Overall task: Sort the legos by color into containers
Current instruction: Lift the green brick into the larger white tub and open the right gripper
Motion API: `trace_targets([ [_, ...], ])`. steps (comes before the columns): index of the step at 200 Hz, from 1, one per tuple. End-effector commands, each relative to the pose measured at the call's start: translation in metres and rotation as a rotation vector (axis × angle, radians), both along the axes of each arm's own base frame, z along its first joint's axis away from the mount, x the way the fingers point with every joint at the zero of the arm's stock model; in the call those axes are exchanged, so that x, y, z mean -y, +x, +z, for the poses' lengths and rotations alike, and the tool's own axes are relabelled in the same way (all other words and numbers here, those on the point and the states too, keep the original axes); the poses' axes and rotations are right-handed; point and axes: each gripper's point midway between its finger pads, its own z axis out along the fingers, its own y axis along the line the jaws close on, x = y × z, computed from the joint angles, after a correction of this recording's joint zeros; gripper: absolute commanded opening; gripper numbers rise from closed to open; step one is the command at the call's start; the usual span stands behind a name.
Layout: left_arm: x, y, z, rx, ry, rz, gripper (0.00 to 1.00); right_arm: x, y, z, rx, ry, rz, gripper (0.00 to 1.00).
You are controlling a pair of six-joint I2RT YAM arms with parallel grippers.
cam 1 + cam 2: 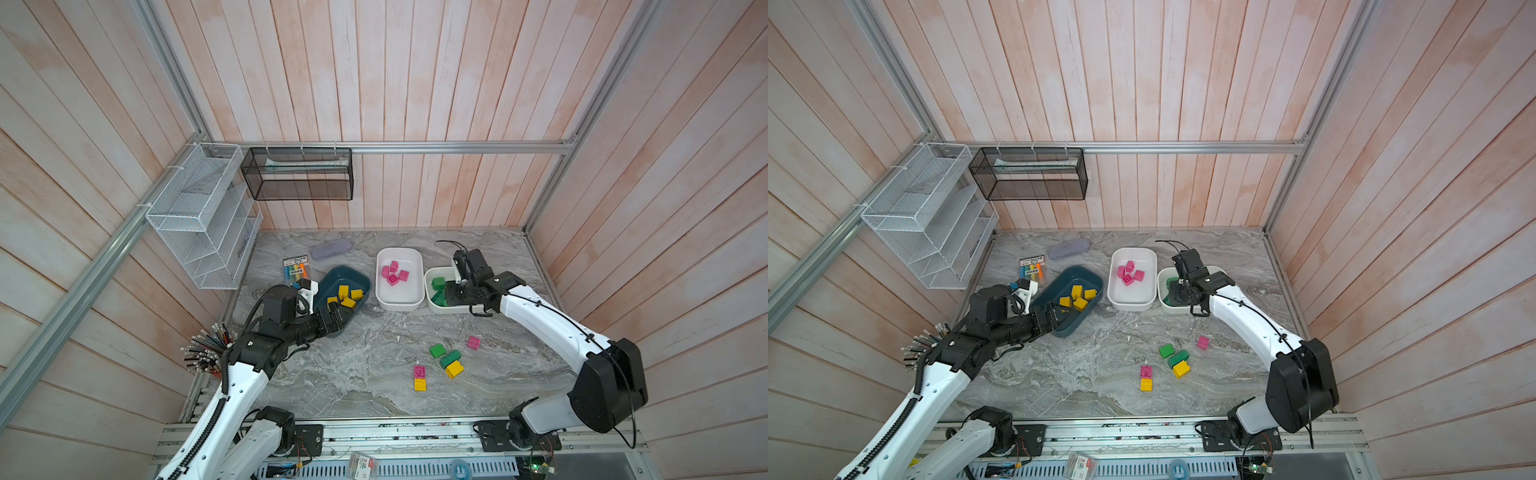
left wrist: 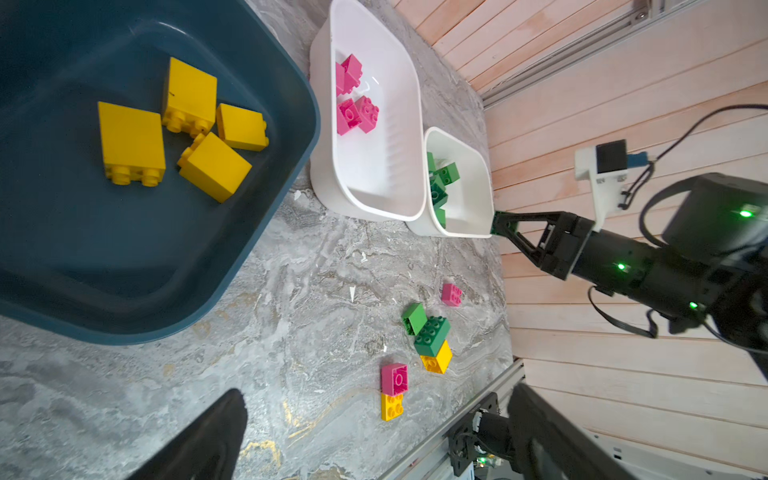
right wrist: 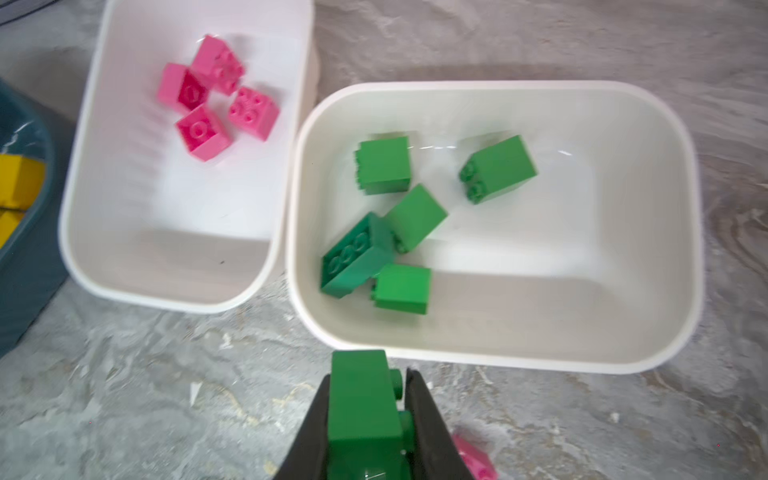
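My right gripper (image 3: 370, 374) is shut on a green lego (image 3: 361, 399), just short of the near rim of the white container (image 3: 540, 361) that holds several green legos (image 3: 384, 164). In both top views it (image 1: 449, 296) reaches over that container (image 1: 430, 276). The middle white container (image 1: 399, 301) holds pink legos (image 1: 392, 274). My left gripper (image 1: 336, 318) stands open and empty at the near end of the teal container (image 1: 328, 276), which holds yellow legos (image 2: 131, 141). Loose on the table lie green (image 1: 437, 350), dark green (image 1: 451, 358), yellow (image 1: 454, 369), pink (image 1: 473, 342), pink (image 1: 419, 371) and yellow (image 1: 419, 384) legos.
A pack of coloured markers (image 1: 296, 268) and a greyish oblong case (image 1: 331, 249) lie behind the teal container. White (image 1: 199, 216) and black (image 1: 299, 174) wire baskets hang on the walls. A bunch of pencils (image 1: 208, 349) stands at the left edge.
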Motion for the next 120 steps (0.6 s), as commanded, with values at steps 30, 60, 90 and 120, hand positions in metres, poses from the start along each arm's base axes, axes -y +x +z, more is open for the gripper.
trace_targets([
  [30, 0.013, 0.013, 0.030, 0.069, -0.088, -0.030, 1.00, 0.044, 0.043, -0.032, -0.016, -0.039, -0.043, 0.19],
  [60, 0.017, 0.016, 0.032, 0.073, -0.100, -0.043, 1.00, 0.051, 0.054, -0.066, -0.083, -0.030, -0.047, 0.20],
  [90, 0.019, 0.018, 0.033, 0.079, -0.114, -0.050, 1.00, 0.042, 0.061, -0.079, -0.110, 0.009, -0.024, 0.26],
  [120, 0.020, 0.020, 0.030, 0.075, -0.113, -0.054, 0.99, 0.039, 0.060, -0.070, -0.102, 0.017, -0.002, 0.51],
])
